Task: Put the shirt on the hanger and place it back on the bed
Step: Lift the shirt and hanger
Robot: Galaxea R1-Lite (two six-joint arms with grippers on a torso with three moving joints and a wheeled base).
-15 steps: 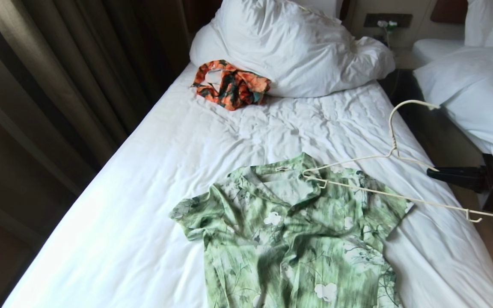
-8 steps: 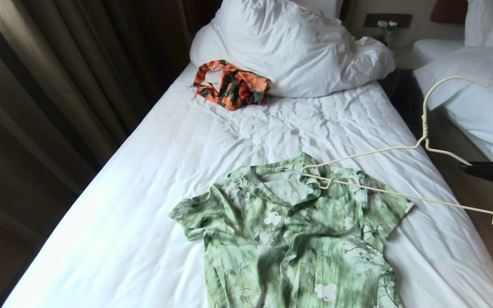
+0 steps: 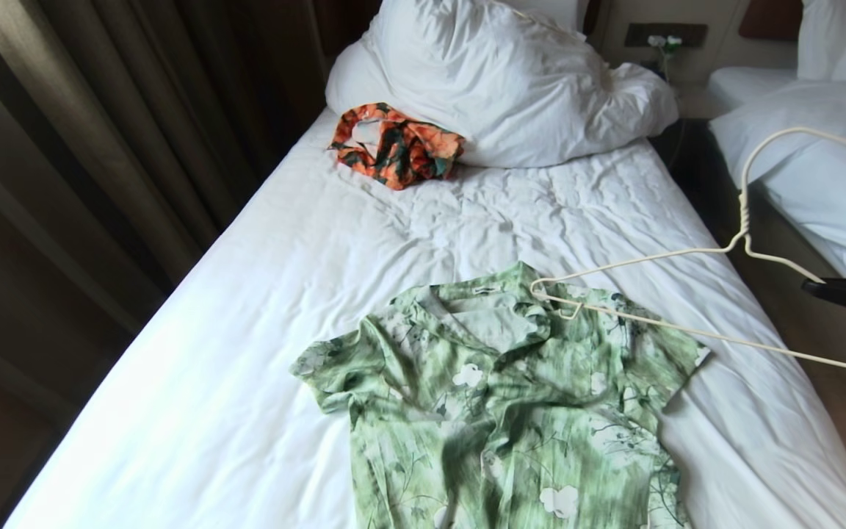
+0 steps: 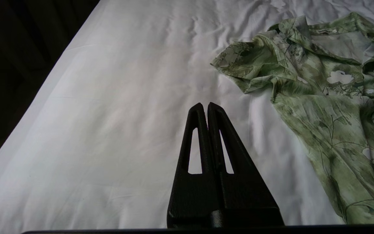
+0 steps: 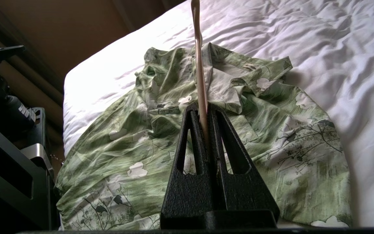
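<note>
Shirt (image 3: 504,397) flat on bed (image 3: 247,330), collar toward pillow (image 3: 496,81), front up. Hanger (image 3: 687,294) in air at bed's right side, tilted; one end over shirt collar, hook (image 3: 775,147) up. R hand (image 5: 203,110) closed on hanger wire, at right edge of head view. L hand (image 4: 205,107) closed, holds nothing, over bare sheet beside shirt sleeve. Orange garment (image 3: 397,147) lies against pillow.

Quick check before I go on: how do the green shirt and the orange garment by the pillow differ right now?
The shirt lies spread flat, collar up, on the near part of the bed; the orange garment is bunched against the pillow. The shirt is light green and larger; the orange garment is orange with dark green. The hanger tip reaches only over the shirt. Both rest on the sheet.
</note>
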